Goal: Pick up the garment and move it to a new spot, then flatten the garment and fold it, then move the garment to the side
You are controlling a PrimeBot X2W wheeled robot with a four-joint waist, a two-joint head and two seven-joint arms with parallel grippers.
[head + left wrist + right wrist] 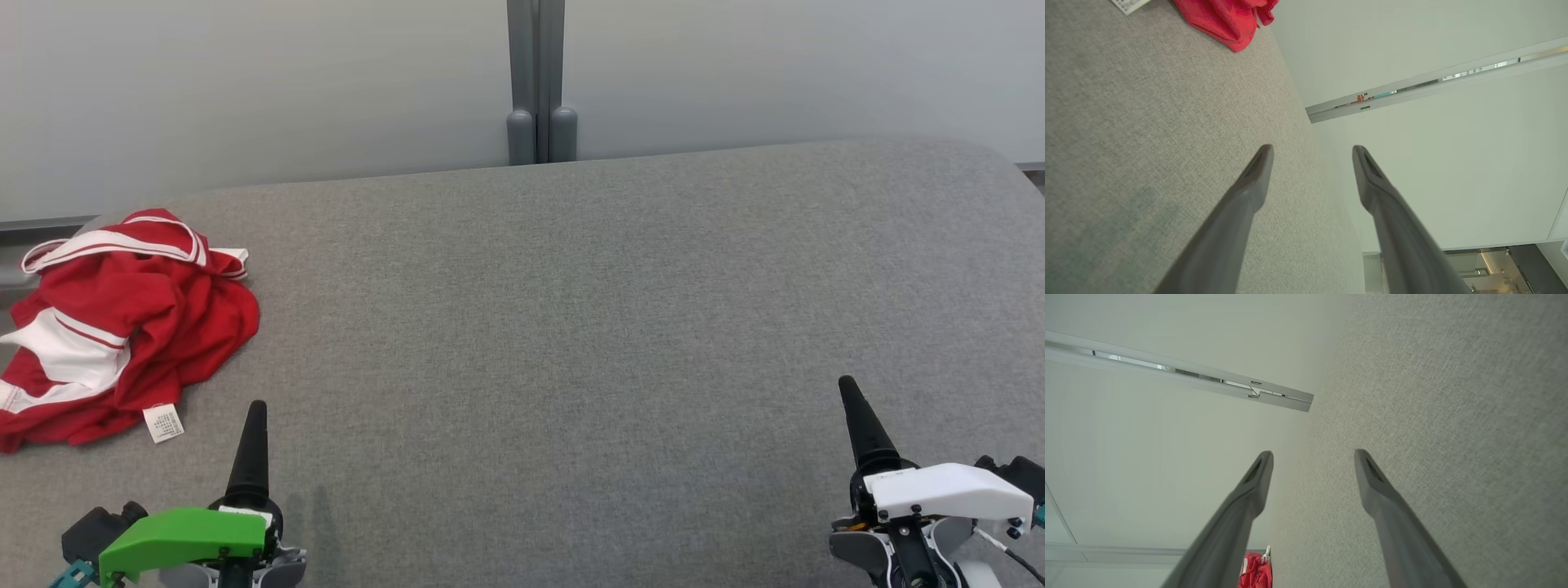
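Left gripper (1312,148) and right gripper (1312,452), both splayed and empty, over grey surface (571,327); crumpled red garment (122,327) leftward.

You're looking at a red garment (163,310) with white stripes and a white label (163,423) on a mottled grey tabletop (571,327).

The left gripper (256,408) has a bright green cover (184,535) and a teal connector (69,576); the right gripper (849,388) has a white cover (947,490) with small dark screws (913,508) and thin cables (1020,560). Both have long, tapered dark fingers (1249,183).
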